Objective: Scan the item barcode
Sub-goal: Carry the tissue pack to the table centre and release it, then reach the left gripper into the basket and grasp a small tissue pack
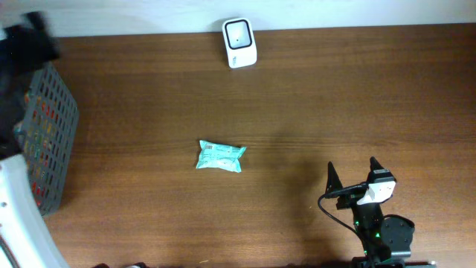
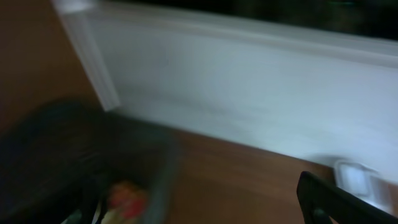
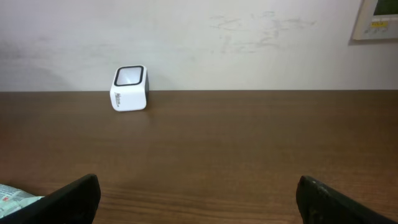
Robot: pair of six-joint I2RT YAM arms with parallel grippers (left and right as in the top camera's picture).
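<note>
The item, a teal snack packet [image 1: 221, 156], lies flat on the brown table near the middle; its corner shows in the right wrist view [image 3: 13, 197]. The white barcode scanner [image 1: 239, 42] stands at the table's back edge, also seen as scanner [image 3: 129, 88] and blurred scanner [image 2: 357, 178]. My right gripper [image 1: 352, 168] is open and empty near the front right, well right of the packet. My left gripper [image 1: 30, 36] is a dark blur at the far left above the basket. In the left wrist view its right finger [image 2: 329, 200] sits wide out, jaws open and empty.
A grey mesh basket [image 1: 50, 134] with colourful items stands at the left edge, blurred in the left wrist view as basket [image 2: 68, 162]. A white wall [image 3: 249, 43] runs behind the table. A white arm part [image 1: 18, 223] fills the lower left corner.
</note>
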